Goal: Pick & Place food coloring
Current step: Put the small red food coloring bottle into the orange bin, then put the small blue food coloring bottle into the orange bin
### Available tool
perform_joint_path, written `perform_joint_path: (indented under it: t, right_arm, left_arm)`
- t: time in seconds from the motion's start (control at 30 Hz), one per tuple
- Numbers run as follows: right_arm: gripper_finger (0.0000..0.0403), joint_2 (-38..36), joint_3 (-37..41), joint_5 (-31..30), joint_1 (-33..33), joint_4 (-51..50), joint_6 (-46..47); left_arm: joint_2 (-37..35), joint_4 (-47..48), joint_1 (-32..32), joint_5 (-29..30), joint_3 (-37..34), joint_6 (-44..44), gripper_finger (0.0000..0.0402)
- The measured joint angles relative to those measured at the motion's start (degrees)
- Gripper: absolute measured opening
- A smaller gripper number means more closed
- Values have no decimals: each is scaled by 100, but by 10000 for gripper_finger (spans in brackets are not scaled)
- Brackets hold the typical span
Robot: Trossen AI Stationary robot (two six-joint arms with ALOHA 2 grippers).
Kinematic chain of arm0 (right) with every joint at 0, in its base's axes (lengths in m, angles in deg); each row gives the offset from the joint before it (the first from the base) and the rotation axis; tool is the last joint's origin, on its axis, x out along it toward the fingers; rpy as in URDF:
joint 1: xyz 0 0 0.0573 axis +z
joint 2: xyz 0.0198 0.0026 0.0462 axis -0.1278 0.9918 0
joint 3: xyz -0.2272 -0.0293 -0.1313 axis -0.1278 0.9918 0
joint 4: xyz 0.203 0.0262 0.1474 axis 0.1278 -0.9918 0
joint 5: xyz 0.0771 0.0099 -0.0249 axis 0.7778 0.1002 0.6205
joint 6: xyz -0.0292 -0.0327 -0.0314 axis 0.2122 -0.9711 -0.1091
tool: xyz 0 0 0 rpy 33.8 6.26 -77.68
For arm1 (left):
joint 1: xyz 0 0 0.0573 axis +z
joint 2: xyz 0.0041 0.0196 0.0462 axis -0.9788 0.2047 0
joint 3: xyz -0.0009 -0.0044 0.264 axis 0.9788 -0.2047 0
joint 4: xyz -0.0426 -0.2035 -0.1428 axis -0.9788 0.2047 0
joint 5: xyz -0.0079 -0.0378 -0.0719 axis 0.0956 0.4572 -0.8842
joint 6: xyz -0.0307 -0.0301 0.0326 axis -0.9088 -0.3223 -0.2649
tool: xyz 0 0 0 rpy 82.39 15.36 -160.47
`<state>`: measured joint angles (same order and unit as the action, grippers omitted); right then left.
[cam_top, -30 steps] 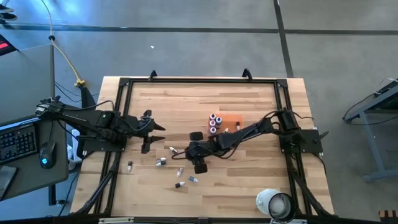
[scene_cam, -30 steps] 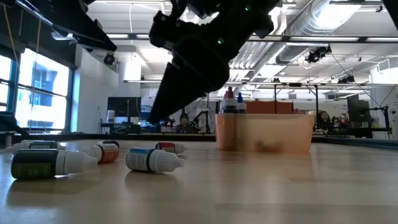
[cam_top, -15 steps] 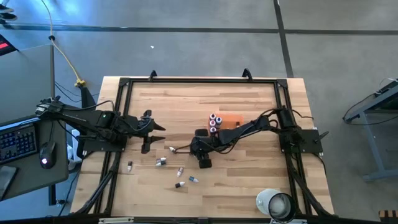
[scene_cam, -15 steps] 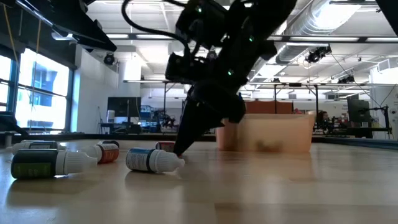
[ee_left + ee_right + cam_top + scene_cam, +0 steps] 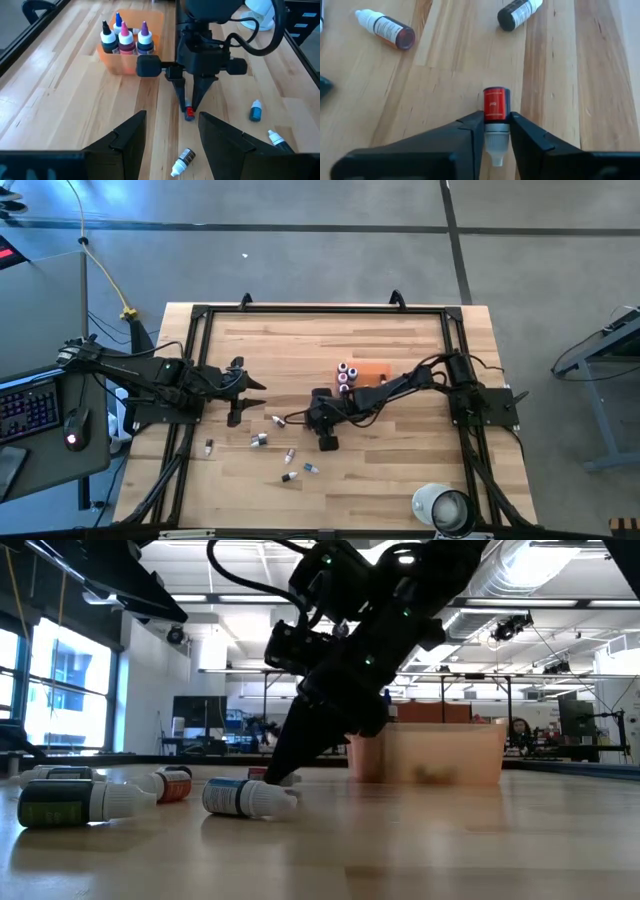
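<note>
The food coloring bottle at hand is a small red one with a white cap (image 5: 496, 104). It lies on its side on the wooden table, and my right gripper (image 5: 496, 119) is shut on it near the table's middle (image 5: 300, 420). Several more little bottles lie loose nearby, among them a reddish one (image 5: 387, 30) and a dark one (image 5: 517, 12). Several others stand upright in the orange tray (image 5: 156, 22). My left gripper (image 5: 172, 137) hovers open above the table's left side, touching nothing. My right gripper pinches the red bottle between its two fingers (image 5: 474, 125), at the body's cap end and the neck (image 5: 495, 126). The fingers slant down from the table's right side and lie along the bottle, one on each side. The bottle lies on the table.
A blue-labelled bottle (image 5: 245, 797) and a green one (image 5: 65, 803) lie toward the near edge. The orange tray (image 5: 377, 368) sits just beyond my right arm. A large white roll (image 5: 440, 508) stands at the near right corner. A black frame (image 5: 200, 315) edges the table.
My right gripper has come down to the tabletop, its fingertips arriving at the red bottle among the loose ones. The bottles on the table have kept their places.
</note>
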<state>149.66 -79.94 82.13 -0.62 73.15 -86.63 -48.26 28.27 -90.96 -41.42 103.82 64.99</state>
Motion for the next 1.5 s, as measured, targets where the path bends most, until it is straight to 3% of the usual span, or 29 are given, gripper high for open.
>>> perform_joint_path:
  t: [0.2,0.3,0.4,0.53,0.7,0.87,1.17,1.33,1.5]
  right_arm:
    - [63,-180,-309,-18,34,-304,145]
    - [70,-478,-646,-404,98,-925,143]
    - [71,-829,-1042,-1075,196,-2231,336]
    - [69,-1428,-1477,-2192,323,-4321,1528]
    - [73,-2033,-1185,-2604,487,-5790,2870]
    - [74,-2419,-161,-2605,461,-5563,3536]
    - [107,-2490,1221,-2560,-113,-4856,3601]
    - [137,-2490,1232,-2389,-359,-4837,3413]
    - [157,-2490,608,-2164,-372,-4839,3108]
  left_arm:
    - [0,1,0,0,0,0,177]
    - [2,-7,0,1,0,0,177]
    - [2,-2,0,-1,0,-46,177]
    - [2,7,2,-28,0,-262,177]
    - [2,52,0,-340,0,-346,177]
    - [2,48,0,-419,0,-323,177]
    - [84,155,2,-302,0,-555,177]
    - [327,726,0,-131,0,-1236,177]
    - [774,1457,2,-211,-6,-1790,177]
